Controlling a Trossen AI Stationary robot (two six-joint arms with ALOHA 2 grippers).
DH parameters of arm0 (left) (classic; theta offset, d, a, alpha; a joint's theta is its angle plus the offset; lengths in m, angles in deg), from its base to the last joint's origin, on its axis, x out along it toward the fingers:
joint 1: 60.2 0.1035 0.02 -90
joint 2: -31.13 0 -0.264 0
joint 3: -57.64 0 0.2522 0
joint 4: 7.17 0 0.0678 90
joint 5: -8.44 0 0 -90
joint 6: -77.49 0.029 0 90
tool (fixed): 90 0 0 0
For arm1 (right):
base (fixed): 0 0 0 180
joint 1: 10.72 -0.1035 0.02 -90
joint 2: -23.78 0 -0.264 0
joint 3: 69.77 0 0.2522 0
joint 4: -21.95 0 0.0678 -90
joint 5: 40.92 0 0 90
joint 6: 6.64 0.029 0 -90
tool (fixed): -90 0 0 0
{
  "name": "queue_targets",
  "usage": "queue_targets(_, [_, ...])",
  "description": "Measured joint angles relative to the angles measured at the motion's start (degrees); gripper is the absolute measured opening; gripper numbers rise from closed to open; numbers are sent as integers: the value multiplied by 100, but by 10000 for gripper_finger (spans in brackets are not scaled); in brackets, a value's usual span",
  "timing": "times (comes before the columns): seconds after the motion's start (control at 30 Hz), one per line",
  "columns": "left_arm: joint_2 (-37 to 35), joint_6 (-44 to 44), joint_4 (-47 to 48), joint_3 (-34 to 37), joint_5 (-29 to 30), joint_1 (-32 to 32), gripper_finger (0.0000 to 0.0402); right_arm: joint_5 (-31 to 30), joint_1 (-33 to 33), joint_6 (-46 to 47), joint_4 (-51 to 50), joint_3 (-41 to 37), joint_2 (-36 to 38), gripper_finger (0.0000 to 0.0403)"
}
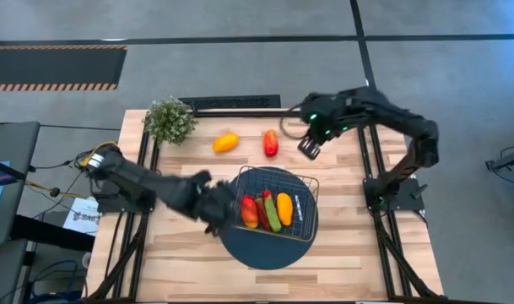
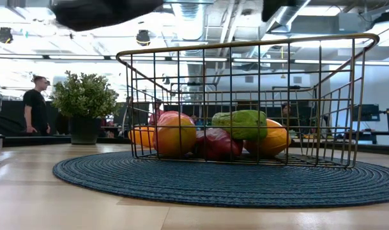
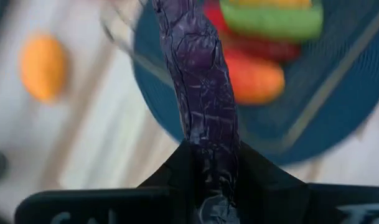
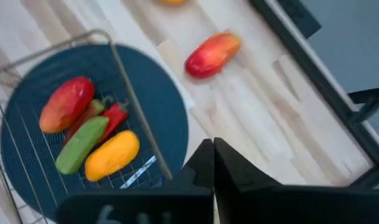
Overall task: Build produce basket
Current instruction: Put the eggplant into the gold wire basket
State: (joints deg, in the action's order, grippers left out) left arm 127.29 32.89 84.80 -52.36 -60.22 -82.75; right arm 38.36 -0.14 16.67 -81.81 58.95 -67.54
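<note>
From where I stand, the left gripper (image 1: 216,207) hangs just left of the basket (image 1: 311,184), at the middle of the high view, its jaws pinching a dark purple vegetable (image 3: 200,81) by one end. In the left wrist view that long, wrinkled piece sticks out past the fingers (image 3: 264,180) toward the blue mat (image 3: 338,118).

The basket sits on the round blue mat (image 1: 248,249), and holds a red-orange pepper (image 1: 249,211), a green one (image 1: 273,215), a small red one (image 4: 114,116) and a yellow-orange one (image 1: 284,208).

Two pieces are left on the table (image 1: 366,262) in the upper middle of the high view: an orange pepper (image 1: 225,143) and a red pepper (image 1: 271,143). The right gripper (image 1: 308,149) hovers just right of the red pepper, above the basket's upper right corner; its fingers look pressed together and hold nothing.

The purple piece looks light and somewhat soft, with a crinkled skin that should not slip; held at its end, it may droop or swing. The loose peppers seem smooth and rounded, liable to roll, so I would take each across its thick middle. The potted plant (image 1: 170,120) stands at the table's upper left.
</note>
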Motion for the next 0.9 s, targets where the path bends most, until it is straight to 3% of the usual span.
queue_targets(0.13, [19, 943, -216, -427, 121, 529, 44, -16, 258, 90, -2, 2, 442, 17])
queue_targets(0.33, [122, 2360, -1994, -486, -514, 1234, 44, -35, 518, 107, 0, 2, 901, 5])
queue_targets(0.5, [301, 1792, -3120, -492, -842, 1681, 44, -176, 614, 105, 0, 2, 1097, 12])
queue_targets(0.9, [1299, 1290, -3260, -473, -2093, 1608, 44, -438, 562, -114, 2, 2, 1072, 6])
